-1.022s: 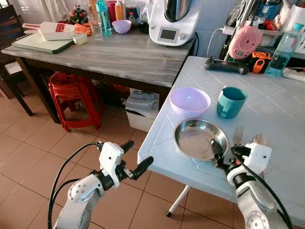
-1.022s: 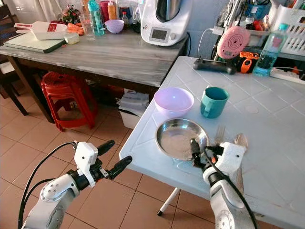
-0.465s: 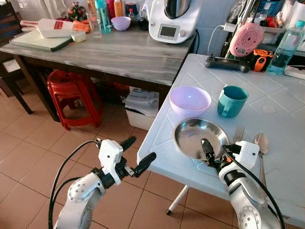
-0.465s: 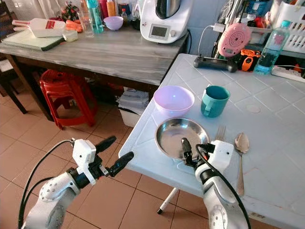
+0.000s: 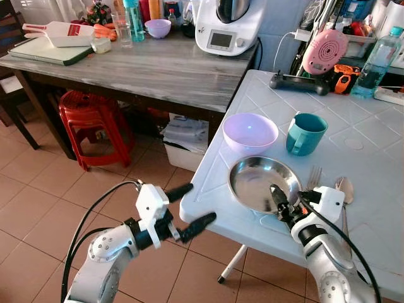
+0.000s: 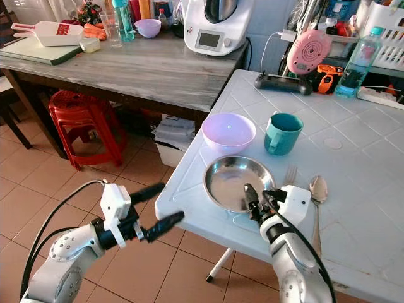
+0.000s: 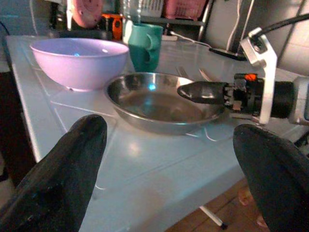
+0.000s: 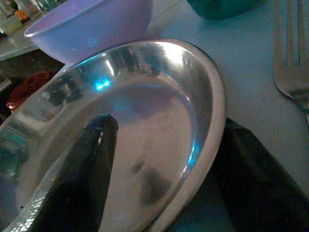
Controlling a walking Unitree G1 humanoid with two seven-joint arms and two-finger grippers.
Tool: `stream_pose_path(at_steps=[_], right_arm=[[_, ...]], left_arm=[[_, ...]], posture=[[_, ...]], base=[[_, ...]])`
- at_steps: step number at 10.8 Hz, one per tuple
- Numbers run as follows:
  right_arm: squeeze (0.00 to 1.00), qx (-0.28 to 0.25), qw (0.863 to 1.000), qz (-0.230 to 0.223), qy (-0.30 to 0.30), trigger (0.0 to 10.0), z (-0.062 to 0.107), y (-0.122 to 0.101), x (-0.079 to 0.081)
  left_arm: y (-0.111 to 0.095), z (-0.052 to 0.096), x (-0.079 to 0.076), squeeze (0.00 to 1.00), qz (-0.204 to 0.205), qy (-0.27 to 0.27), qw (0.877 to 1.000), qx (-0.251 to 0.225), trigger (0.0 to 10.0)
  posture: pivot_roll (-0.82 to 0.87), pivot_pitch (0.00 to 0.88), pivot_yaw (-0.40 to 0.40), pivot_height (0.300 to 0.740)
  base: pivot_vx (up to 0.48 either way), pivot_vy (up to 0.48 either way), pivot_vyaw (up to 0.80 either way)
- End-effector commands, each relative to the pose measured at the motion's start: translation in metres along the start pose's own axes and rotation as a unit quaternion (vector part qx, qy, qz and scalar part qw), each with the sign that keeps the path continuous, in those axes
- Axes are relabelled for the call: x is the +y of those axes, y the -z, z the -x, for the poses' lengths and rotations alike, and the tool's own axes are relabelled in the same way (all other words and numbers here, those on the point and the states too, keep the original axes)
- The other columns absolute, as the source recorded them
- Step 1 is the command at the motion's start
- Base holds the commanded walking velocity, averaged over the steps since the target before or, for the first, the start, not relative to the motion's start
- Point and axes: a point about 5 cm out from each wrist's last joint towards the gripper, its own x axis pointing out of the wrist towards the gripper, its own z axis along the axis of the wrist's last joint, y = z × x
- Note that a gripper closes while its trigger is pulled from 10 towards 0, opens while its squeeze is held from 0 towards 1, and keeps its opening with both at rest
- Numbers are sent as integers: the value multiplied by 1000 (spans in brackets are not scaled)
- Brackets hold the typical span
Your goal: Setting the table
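- Left gripper (image 5: pixel 189 205), lower left of frame, fingers spread and empty, hovering off the table (image 5: pixel 379 145) edge
- Plate (image 5: pixel 264 183), centre right, below the bowl (image 5: pixel 250 132) and cup (image 5: pixel 306 133)
- Right gripper (image 5: pixel 288 201) straddles the plate's near rim, one finger inside, one under; it is not pinching
- Step seems plate placement; next, settle it left of the fork (image 5: pixel 314 178)

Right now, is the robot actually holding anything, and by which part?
No. The right gripper is open astride the steel plate's near rim, one finger inside the dish and one outside. The left gripper is open and holds nothing.
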Motion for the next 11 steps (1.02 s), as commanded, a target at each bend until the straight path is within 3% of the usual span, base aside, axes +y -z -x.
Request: stream_pose_path(at_steps=[1, 11], right_arm=[[0, 29, 999, -21, -8, 0, 3, 11, 2], [0, 54, 993, -105, 24, 0, 2, 18, -3]], left_arm=[[-3, 1, -2, 0, -5, 11, 1000, 1, 10000], [3, 8, -1, 0, -9, 18, 1000, 1, 10000]], posture=[[-34, 49, 2, 740], [-26, 43, 3, 740]], base=[[0, 0, 0], [0, 0, 0]])
